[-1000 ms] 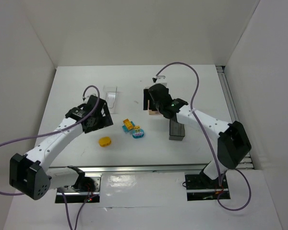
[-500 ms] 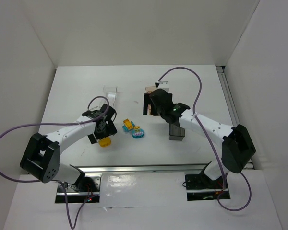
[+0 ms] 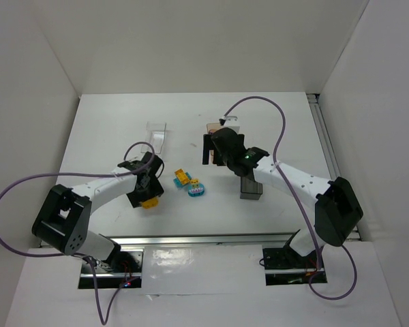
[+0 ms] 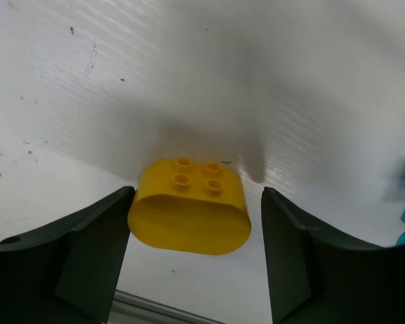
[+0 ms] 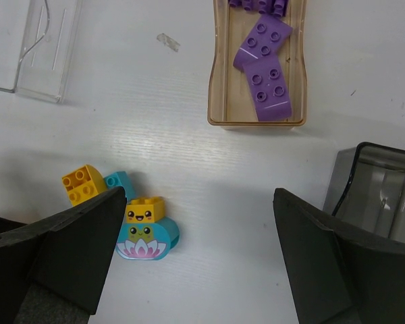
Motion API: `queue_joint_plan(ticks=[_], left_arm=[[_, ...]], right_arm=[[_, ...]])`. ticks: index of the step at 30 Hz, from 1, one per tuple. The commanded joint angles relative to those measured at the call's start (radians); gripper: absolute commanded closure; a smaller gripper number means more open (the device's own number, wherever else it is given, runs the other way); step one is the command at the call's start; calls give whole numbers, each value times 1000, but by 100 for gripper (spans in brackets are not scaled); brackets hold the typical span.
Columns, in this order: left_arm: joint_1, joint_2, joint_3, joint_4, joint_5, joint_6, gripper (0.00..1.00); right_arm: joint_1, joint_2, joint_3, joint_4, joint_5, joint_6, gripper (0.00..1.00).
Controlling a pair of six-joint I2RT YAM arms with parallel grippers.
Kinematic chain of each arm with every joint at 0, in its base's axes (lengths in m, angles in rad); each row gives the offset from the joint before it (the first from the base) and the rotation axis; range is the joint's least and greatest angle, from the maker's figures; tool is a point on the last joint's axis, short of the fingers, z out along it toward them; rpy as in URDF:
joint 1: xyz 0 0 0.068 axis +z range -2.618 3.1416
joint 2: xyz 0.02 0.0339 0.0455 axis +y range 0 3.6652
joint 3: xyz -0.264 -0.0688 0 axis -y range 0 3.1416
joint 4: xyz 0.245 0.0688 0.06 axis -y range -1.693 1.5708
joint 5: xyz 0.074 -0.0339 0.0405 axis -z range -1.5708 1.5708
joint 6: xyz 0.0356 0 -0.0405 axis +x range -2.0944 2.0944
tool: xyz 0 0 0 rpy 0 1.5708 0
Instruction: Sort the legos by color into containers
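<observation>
A yellow oval lego [image 4: 189, 209] lies on the table between my left gripper's [image 4: 197, 197] open fingers, with a gap on the right side only; in the top view it lies under that gripper [image 3: 146, 192]. My right gripper [image 5: 199, 196] is open and empty, high over the table between the loose legos and the bins, and shows in the top view too [image 3: 216, 147]. A yellow lego [image 5: 83, 183], a teal lego [image 5: 121, 181] and a yellow face brick [image 5: 144, 210] on a teal lotus brick [image 5: 146, 241] lie together. Purple legos [image 5: 264, 64] lie in the orange-tan bin [image 5: 219, 101].
The clear bin [image 3: 157, 138] lies at the back left with no legos showing in it. The dark grey bin [image 3: 251, 185] stands right of the loose cluster [image 3: 189, 182]. A metal rail [image 3: 191, 240] runs along the near edge. White walls enclose the table.
My left gripper has swung toward the near edge and come down around the yellow oval lego. My right gripper shifted slightly, then stayed still.
</observation>
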Motion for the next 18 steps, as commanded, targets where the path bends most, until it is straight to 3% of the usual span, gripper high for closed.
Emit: queue_joint_plan(ticks=[1,11,18], left_arm=[[3,-6,-1,17,12,4,21],[14,-142,84,-6,2,71,40],[159,-43,372,-24,-9,200,40]], right_arm=[[9,-40,-6,-12,23,17,3],[-2,-70,14,-35,54,8,3],[-20,-100,14,-65,54,8,3]])
